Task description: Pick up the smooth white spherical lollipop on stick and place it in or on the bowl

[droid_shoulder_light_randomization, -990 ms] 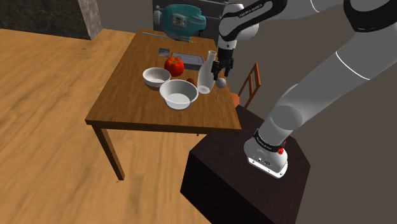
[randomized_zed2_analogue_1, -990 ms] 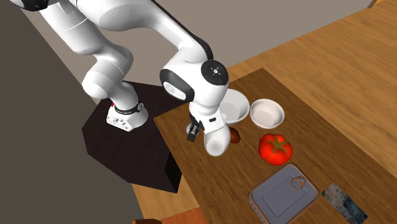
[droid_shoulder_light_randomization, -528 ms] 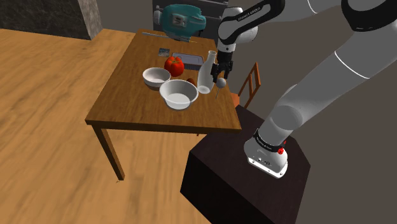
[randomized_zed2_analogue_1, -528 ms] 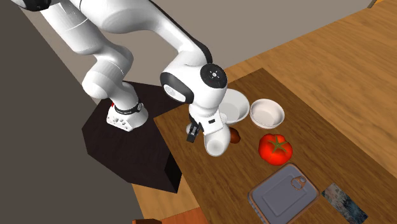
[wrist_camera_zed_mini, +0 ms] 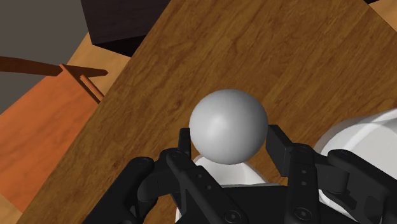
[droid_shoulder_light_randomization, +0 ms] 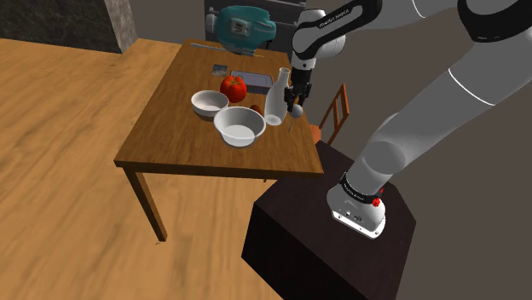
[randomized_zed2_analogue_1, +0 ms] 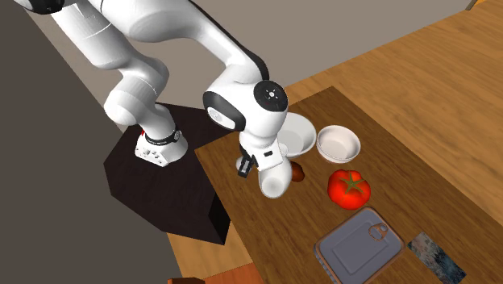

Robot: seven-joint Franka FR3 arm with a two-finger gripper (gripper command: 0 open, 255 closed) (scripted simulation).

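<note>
gripper (wrist_camera_zed_mini: 230,141): clamped on lollipop (wrist_camera_zed_mini: 228,124) by its ball | lollipop: still standing at table (wrist_camera_zed_mini: 267,57) edge nearest stand (droid_shoulder_light_randomization: 324,230), beside bottle (droid_shoulder_light_randomization: 274,100) | handling: likely light, rigid, slippery; widest girth grips best | bowl (droid_shoulder_light_randomization: 239,126): near

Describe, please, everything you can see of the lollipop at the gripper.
The lollipop has a smooth, matte, pale grey-white ball head, unmarked; its stick is hidden behind the ball in the wrist view. The black gripper is shut on it, a finger against each side of the ball. In the shoulder view it seems to stand on the wooden table, beside a white bottle.
</note>
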